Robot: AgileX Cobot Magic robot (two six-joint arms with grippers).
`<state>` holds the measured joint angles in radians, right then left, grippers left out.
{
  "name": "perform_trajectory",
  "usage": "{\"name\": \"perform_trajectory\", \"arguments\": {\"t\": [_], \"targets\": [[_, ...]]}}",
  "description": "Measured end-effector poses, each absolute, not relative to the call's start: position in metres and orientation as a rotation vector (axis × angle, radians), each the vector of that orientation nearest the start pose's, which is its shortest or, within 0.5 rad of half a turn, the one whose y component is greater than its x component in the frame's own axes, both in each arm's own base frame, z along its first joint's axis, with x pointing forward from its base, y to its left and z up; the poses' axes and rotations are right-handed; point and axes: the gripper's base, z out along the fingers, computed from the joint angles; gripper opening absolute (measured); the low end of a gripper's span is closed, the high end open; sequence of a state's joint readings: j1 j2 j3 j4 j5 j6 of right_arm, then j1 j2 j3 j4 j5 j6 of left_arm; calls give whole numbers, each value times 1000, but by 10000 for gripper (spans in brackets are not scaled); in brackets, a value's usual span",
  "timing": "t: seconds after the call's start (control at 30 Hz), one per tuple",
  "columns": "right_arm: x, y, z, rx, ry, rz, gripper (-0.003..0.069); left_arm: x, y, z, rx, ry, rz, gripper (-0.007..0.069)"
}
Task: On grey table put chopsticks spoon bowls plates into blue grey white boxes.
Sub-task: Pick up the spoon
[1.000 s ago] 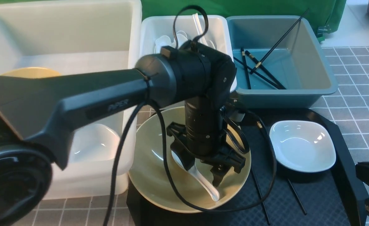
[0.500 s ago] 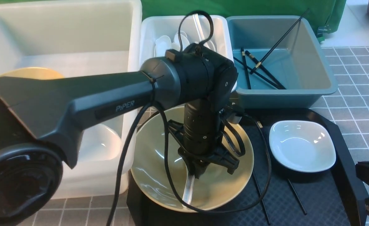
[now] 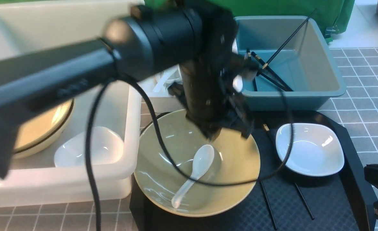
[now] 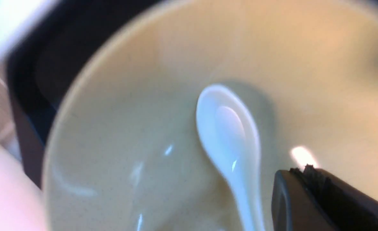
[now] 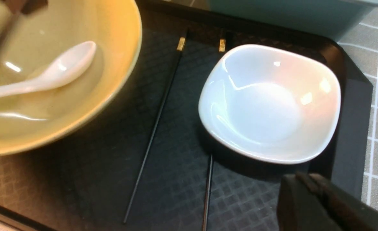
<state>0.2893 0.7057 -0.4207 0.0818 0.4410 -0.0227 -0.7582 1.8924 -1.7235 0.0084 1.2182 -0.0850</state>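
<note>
The left tool hangs above the far side of an olive-yellow bowl, its jaws pressed together with nothing between them. It is smeared by motion in the front view, and only its dark tip shows in the left wrist view. Below it and to its left, clear of the tool, a glossy white spoon lies inside the bowl, deep oval scoop toward the far side and short handle pointing at the near left rim. The bowl sits at the left end of a black textured tray. To its right on the tray rests a small white rounded-square plate, with two chopsticks between and beneath: thin black sticks with gold bands at their far ends, one running under the plate. The right tool sits at the tray's near right corner, closed and empty, cut off by the frame edge. Beyond the tray, the blue-grey box holds more chopsticks. The white box is almost wholly hidden behind the blurred left arm, but white spoons in it still show beside the arm. At far left, the large tub holds a second bowl and a second plate. The grey tiled tabletop shows at right.
</note>
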Motion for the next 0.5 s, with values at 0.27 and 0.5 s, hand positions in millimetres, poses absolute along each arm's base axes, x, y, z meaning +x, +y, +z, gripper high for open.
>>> {"name": "perform_trajectory", "arguments": {"t": [0.27,0.5], "targets": [[127,41,254,-282,2198,227,34,286,-279,274,1103,2736,-115,74],[127,41,254,-282,2198,227,34,283,-274,215,1256,2835,91,360]]}}
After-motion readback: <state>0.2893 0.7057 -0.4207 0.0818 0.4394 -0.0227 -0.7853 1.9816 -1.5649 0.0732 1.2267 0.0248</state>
